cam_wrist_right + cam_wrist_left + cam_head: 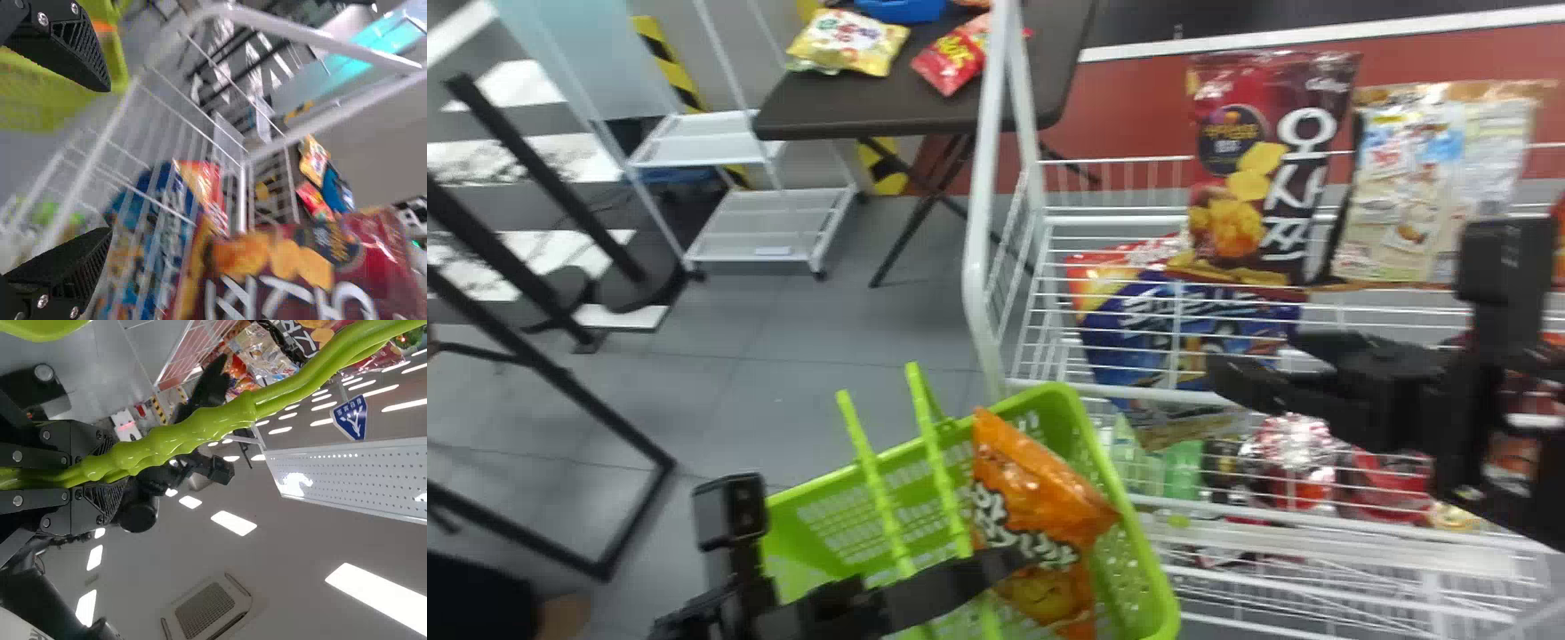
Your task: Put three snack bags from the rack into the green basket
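Observation:
My left gripper [971,580] is at the bottom centre, holding the green basket [1145,551] by its handle. Seen from the left wrist, the green handle [220,423] runs between the fingers of the left gripper [100,472]. An orange snack bag [1040,498] lies inside the basket. On the rack [1094,213] at the right, a dark red snack bag [1249,169] and a beige one [1414,178] stand upright, with a blue bag [1138,329] lower down. My right gripper [1263,363] is in front of the rack below the dark red bag; the right gripper [105,163] is open with nothing between its fingers.
The rack's white corner post [983,222] rises just behind the basket. Further small packs [1294,453] sit on a lower shelf. A dark table [854,102] with snack bags and a white cart [769,231] stand farther back.

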You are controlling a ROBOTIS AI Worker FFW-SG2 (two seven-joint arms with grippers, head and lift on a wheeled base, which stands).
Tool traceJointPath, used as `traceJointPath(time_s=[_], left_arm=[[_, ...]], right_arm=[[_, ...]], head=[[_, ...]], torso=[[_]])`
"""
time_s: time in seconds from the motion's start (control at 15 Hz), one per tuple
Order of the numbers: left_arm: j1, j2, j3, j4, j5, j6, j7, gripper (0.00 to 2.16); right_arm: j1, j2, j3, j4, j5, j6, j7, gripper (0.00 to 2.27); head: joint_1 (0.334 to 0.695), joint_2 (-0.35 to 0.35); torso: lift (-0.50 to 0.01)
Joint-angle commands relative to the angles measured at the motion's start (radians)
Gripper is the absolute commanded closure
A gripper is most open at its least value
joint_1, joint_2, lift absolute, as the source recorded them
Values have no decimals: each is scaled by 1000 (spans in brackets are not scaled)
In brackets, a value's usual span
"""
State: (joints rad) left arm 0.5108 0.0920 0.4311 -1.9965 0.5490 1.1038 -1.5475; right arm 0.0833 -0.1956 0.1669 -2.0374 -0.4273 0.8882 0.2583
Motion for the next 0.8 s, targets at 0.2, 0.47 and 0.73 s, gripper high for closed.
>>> traceJointPath(time_s=[0.2,0.47,0.73], left_arm=[[15,0,15,1,9,0,-8,2145],[11,0,9,2,8,-3,-6,2148],[11,0,11,2,8,0,-8,2148]], right_arm=[[-74,28,13,98,119,-113,-62,56],[-109,-2,-72,152,122,-137,-74,56],[-171,-7,-92,266,176,-196,-86,56]], head=[[695,171],[695,110],[695,13]], torso=[[0],[0],[0]])
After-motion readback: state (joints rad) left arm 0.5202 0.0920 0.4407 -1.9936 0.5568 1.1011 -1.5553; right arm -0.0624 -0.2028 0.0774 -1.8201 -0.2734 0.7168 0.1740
